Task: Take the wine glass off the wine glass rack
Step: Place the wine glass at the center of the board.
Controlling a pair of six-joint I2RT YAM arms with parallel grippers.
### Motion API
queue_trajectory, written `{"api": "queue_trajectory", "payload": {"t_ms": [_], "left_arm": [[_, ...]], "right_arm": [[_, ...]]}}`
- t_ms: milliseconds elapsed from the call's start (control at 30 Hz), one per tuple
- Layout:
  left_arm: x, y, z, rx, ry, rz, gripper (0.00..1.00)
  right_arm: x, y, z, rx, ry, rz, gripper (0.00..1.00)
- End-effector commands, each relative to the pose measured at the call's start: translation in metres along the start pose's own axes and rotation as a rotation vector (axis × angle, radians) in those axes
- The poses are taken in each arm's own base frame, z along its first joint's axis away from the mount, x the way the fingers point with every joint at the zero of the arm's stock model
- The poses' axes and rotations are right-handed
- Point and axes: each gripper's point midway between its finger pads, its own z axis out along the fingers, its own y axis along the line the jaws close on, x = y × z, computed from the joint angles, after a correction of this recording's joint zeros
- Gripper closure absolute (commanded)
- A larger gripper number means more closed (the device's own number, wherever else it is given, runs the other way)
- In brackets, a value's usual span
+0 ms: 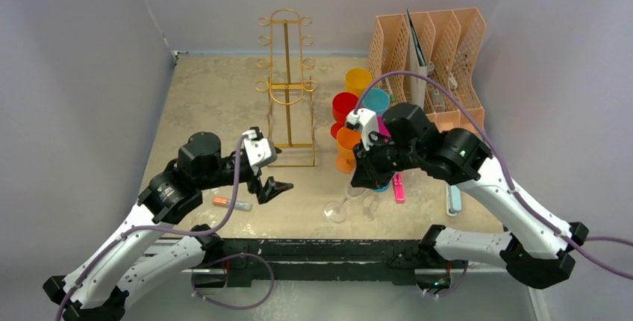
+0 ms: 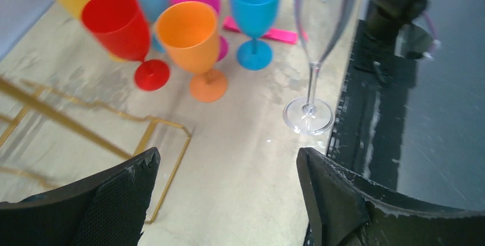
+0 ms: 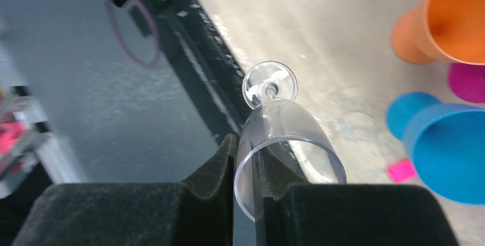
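Note:
The clear wine glass (image 3: 286,137) is pinched by its rim wall in my shut right gripper (image 3: 245,149), one finger inside the bowl and one outside. Its round foot (image 1: 336,211) is low over the table's front edge, beside the black rail; the stem (image 2: 312,83) rises from the foot (image 2: 309,115). The gold wire wine glass rack (image 1: 287,89) stands at the back centre with nothing on its hooks; its base wire (image 2: 166,160) lies just behind my left gripper (image 2: 226,160). That gripper (image 1: 267,179) is open and holds nothing, between the rack base and the glass.
Several coloured plastic goblets (image 1: 351,119) stand clustered right of the rack, close behind my right gripper (image 1: 366,175). A peach file organiser (image 1: 433,52) is at the back right. A pink marker (image 1: 398,187), a pale blue object (image 1: 453,200) and an orange-capped tube (image 1: 231,203) lie near the front rail (image 1: 313,250).

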Motion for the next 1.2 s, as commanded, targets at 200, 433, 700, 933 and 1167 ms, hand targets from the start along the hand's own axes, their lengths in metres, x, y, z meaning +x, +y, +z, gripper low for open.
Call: {"api": "queue_trajectory", "payload": {"t_ms": [200,433,700,933,1167], "left_arm": [[0.024,0.073,-0.022,-0.485,0.069,-0.148,0.11],[0.038,0.09,-0.046,-0.665,0.105,-0.209,0.1],[0.054,0.097,-0.046,-0.713,0.192,-0.248,0.1],[0.05,0.097,-0.049,-0.719,0.18,-0.243,0.1],[0.046,0.093,-0.05,-0.696,0.154,-0.222,0.07]], "right_arm": [[-0.001,-0.047,0.022,0.394,0.108,-0.232,1.0],[-0.01,-0.049,0.04,0.404,0.05,-0.226,1.0],[-0.002,-0.06,0.061,0.434,0.08,-0.209,1.0],[0.011,-0.064,0.08,0.402,0.08,-0.191,1.0],[0.017,-0.078,0.085,0.47,0.108,-0.196,1.0]]}}
